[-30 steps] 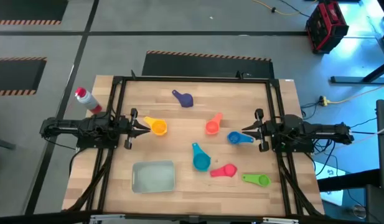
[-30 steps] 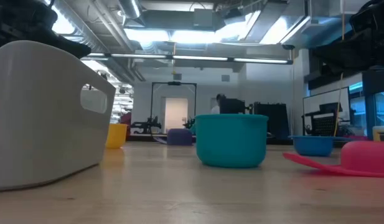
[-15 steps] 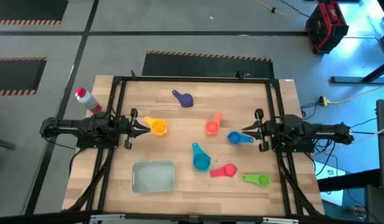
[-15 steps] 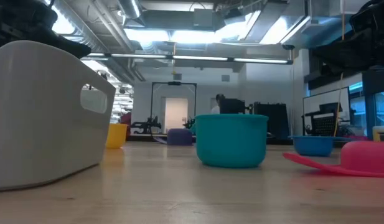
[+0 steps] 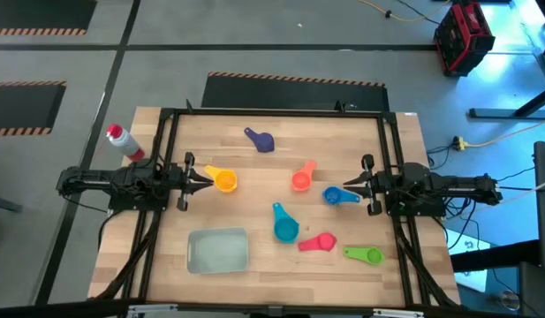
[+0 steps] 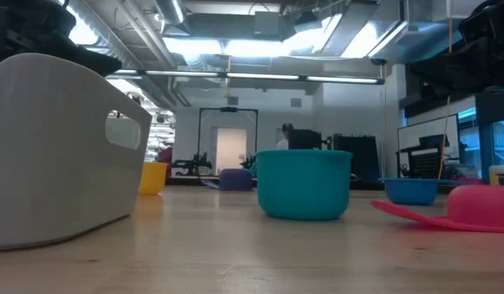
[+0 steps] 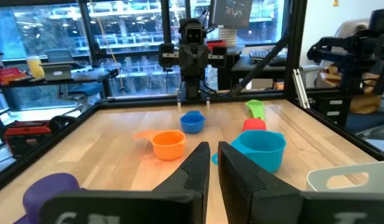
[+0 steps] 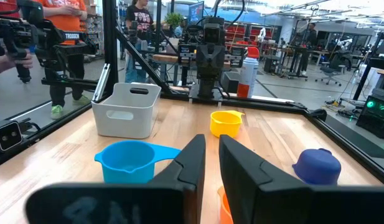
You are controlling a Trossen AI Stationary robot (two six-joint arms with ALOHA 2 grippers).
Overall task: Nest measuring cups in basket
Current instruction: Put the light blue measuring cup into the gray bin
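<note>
From above: the pale basket [image 5: 218,251] sits near the table's front edge with no cup in it; seven measuring cups [image 5: 285,230] lie scattered on the wood, none nested. Left gripper [image 5: 206,178] beside the yellow cup [image 5: 224,180], right gripper [image 5: 349,187] beside the blue cup [image 5: 334,195]; both pairs of fingers together, holding nothing. Low view: basket wall [image 6: 55,147] stands left of the teal cup [image 6: 304,184].

7 measuring cups [image 5: 284,229] lie scattered on the table; the basket [image 5: 218,251] sits empty.
</note>
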